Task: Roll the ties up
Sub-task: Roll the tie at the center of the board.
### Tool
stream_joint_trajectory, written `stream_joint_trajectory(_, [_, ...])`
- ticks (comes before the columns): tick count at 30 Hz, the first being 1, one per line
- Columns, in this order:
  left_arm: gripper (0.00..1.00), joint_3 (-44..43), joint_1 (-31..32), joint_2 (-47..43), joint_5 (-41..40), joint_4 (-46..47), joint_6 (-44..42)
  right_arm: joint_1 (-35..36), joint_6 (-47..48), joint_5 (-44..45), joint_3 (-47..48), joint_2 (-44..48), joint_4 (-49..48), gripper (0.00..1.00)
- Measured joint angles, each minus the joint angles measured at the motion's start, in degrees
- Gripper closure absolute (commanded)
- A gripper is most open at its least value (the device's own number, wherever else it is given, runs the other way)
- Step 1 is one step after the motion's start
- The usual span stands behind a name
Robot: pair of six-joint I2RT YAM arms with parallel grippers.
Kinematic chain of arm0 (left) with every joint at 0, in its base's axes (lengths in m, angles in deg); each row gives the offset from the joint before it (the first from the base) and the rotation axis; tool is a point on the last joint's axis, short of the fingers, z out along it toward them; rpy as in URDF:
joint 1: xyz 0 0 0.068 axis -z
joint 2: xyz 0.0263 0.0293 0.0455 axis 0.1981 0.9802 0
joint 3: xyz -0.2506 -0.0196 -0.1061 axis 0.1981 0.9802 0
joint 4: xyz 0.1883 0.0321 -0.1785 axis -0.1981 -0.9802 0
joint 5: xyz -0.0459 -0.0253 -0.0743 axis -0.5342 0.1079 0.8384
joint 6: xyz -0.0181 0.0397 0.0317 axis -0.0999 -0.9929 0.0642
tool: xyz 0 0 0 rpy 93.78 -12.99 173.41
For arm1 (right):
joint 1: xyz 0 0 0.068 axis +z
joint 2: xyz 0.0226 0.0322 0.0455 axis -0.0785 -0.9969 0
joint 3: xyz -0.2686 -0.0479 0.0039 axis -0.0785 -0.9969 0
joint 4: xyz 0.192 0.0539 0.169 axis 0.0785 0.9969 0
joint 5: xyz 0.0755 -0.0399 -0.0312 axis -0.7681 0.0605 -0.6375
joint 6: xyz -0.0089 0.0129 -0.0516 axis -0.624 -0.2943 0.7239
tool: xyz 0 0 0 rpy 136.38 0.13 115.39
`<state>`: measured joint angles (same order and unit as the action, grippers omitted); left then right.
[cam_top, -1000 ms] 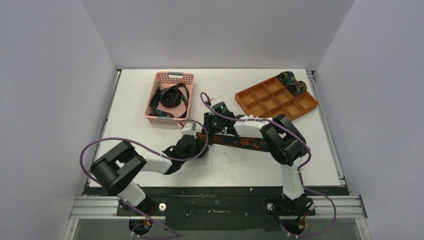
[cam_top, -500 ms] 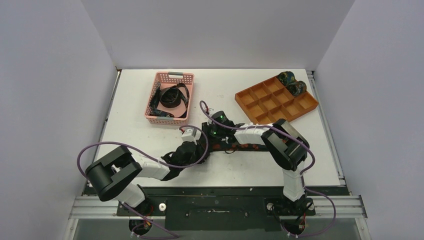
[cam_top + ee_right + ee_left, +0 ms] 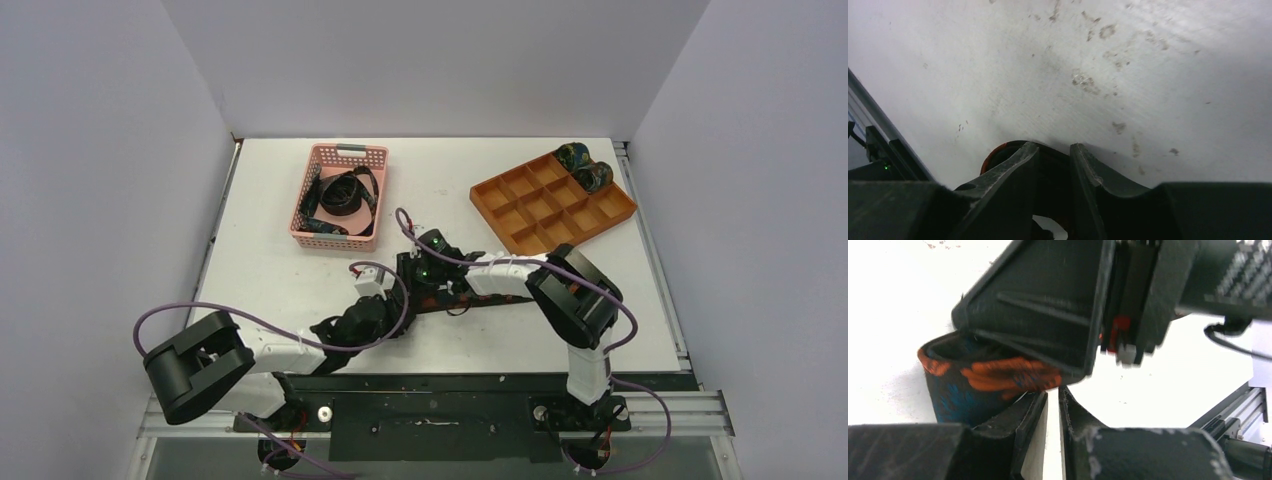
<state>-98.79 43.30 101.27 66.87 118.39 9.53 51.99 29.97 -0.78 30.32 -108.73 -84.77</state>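
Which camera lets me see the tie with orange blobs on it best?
The left wrist view: the tie sits close up, orange and blue pattern plain. The top view shows only a small dark strip; the right wrist view, just an orange-edged sliver.

- Tie (image 3: 983, 385), dark with orange-red and blue motifs: partly rolled, the roll just ahead of left fingers (image 3: 1023, 425), flat tail trailing right
- Loose ties (image 3: 340, 195): tangled, well beyond
- Two rolled ties (image 3: 585, 167): far right

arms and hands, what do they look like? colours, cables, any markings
The left arm and right arm have bulky black joint housings linked by white segments, each trailed by a looping purple cable. A green light glows near the right wrist. The left hand and right hand have black, wedge-shaped textured fingers.
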Motion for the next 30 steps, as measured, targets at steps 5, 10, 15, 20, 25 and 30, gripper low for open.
stream_joint_trajectory(5, [0.82,1.3,1.1,-4.8,-0.6,-1.6,0.2,-3.3,0.9,2.9,4.3,0.2,7.3,0.49])
stream_joint_trajectory(10, [0.78,3.2,2.0,-11.9,-0.8,-5.7,0.8,-6.8,2.3,4.9,7.5,0.8,12.7,0.44])
stream_joint_trajectory(15, [0.70,3.9,2.5,-22.3,-0.9,-13.7,2.0,-8.3,3.9,7.2,5.7,7.0,15.1,0.42])
stream_joint_trajectory(20, [0.34,3.9,2.4,-36.3,-4.5,-25.0,3.2,-6.5,5.4,7.5,-1.8,18.3,14.8,0.41])
stream_joint_trajectory(25, [0.05,4.5,-2.5,-45.2,-7.1,-31.4,3.4,-2.4,6.4,7.8,-5.3,20.8,14.3,0.42])
stream_joint_trajectory(30, [0.09,8.1,-12.4,-47.6,-3.0,-31.6,3.6,0.2,6.7,7.7,-7.3,19.2,12.9,0.44])
